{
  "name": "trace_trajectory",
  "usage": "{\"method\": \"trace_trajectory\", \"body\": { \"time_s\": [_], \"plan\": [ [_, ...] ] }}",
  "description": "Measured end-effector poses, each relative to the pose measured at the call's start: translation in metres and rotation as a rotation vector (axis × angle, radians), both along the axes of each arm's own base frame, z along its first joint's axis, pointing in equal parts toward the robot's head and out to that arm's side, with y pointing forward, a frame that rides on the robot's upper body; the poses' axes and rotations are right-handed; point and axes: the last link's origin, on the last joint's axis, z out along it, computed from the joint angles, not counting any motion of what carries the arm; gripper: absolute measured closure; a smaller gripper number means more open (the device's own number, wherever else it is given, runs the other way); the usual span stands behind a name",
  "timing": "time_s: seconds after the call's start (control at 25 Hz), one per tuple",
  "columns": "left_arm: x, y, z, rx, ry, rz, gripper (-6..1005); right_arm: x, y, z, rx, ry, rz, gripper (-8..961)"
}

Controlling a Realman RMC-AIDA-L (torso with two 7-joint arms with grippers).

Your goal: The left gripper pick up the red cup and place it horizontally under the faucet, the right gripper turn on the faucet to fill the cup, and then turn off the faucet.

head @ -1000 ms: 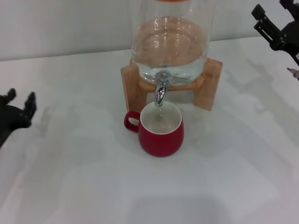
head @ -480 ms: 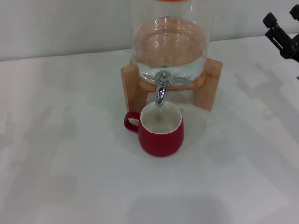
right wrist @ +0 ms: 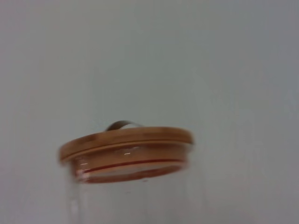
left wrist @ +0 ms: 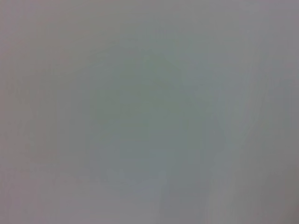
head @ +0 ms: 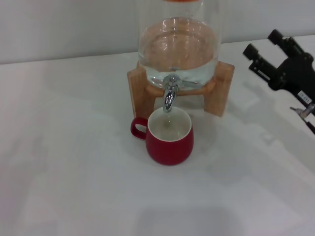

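The right pincer point(head: 266, 48) has moved inward toward the faucet point(head: 170, 94), fingers spread; only the right wrist view is showing the dispenser's wooden lid point(right wrist: 126, 140).

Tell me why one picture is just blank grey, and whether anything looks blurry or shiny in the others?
Left wrist view: a featureless grey blur, nothing recognisable. Right wrist view: the round wooden lid of the clear glass dispenser looks soft and out of focus. Head view: fairly sharp; the small chrome faucet glints, and faint shadows lie on the white table around the squat dark red mug and under the black right gripper.
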Motion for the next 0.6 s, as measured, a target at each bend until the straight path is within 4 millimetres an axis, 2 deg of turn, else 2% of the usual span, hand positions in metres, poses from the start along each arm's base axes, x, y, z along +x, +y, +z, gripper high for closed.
{"method": "trace_trajectory", "body": {
  "time_s": [0.24,0.6],
  "plan": [
    [-0.01,-0.017,-0.005,0.001,-0.015,0.029,518,-0.009,-0.01,-0.008,-0.061,-0.014,0.089,114],
    [-0.015,-0.021,-0.009,-0.013,-0.02,0.053,518,-0.012,-0.02,-0.019,-0.124,-0.026,0.127,114]
  ]
}}
